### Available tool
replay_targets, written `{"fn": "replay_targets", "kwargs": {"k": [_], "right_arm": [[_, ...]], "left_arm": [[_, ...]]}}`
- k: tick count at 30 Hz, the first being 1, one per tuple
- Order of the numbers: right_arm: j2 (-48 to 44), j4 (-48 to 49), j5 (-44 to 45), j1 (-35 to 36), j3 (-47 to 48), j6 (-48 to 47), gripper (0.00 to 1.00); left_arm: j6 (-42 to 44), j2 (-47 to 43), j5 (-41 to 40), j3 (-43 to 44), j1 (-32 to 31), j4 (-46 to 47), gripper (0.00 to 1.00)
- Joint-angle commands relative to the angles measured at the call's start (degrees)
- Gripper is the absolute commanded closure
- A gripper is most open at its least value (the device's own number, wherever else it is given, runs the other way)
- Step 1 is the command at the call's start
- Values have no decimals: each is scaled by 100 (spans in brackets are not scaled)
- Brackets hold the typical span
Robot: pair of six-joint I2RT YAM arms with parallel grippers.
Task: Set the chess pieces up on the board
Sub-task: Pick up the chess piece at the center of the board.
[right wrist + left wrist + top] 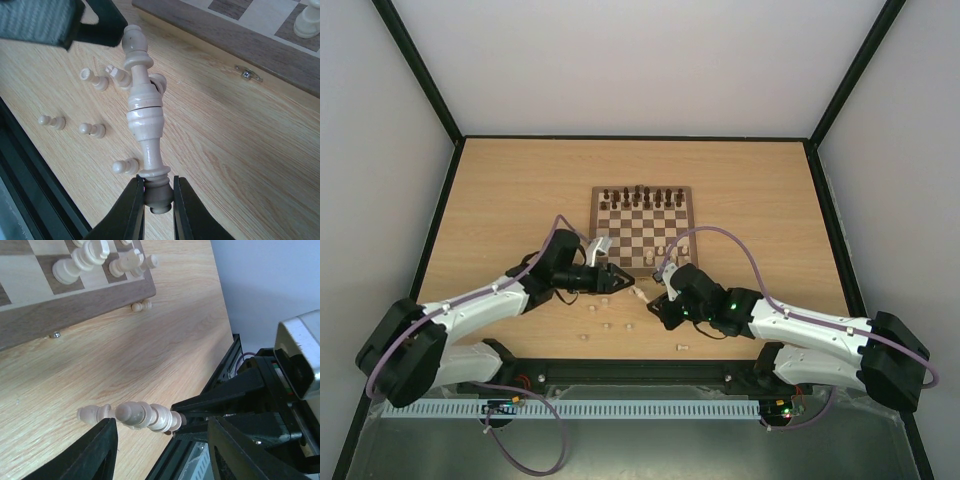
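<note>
**two pale pieces joined base to base in the right pincer**

the right pincer (159, 200) is pressed together on the head of one of two pale pieces joined base to base. it holds the pair in the air above the surface (520, 200), just off the near edge of the board (75, 315). the left pincer (161, 429) is spread and close to the head end of the other piece. in the left wrist view the pair lies lengthwise across the gap between the fingers. neither finger appears to touch it, and i cannot tell whether it sits between them or just beyond their tips.

this looks like a hand-over. the left pincer should probably turn so that it closes across the pair's axis, on the thick base of the nearer piece and well clear of the right's fingertips. a pinch on the slim head or collar could let the turned wood roll out. the right should let go only once that grip is firm.

other pale pieces (85, 260) stand at the near corner of the board. dark pieces (640, 197) line its far side. loose pale pieces (92, 130) lie on the surface below the held pair.
</note>
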Motion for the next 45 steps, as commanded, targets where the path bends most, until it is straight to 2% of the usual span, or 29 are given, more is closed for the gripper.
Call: {"fn": "replay_targets", "kwargs": {"k": [1, 11, 20, 22, 25, 32, 38, 45], "right_arm": [[-121, -59, -76, 39, -90, -52, 94], [-206, -28, -96, 38, -113, -54, 94], [-224, 11, -250, 37, -165, -63, 94], [-223, 17, -251, 41, -163, -63, 94], [-224, -5, -186, 41, -164, -50, 94], [-190, -85, 38, 38, -162, -4, 94], [-215, -461, 154, 34, -2, 167, 94], [-127, -1390, 157, 40, 515, 547, 93]], "left_arm": [[-60, 202, 240, 142, -92, 281, 49], [-81, 463, 215, 191, -193, 349, 56], [-134, 693, 197, 250, -220, 447, 57], [-129, 737, 204, 298, -231, 438, 65], [-116, 774, 210, 321, -247, 398, 82], [-56, 681, 144, 260, -273, 233, 98], [227, 515, -344, 384, -273, -422, 98], [530, 392, -862, 532, -327, -1030, 98]]}}
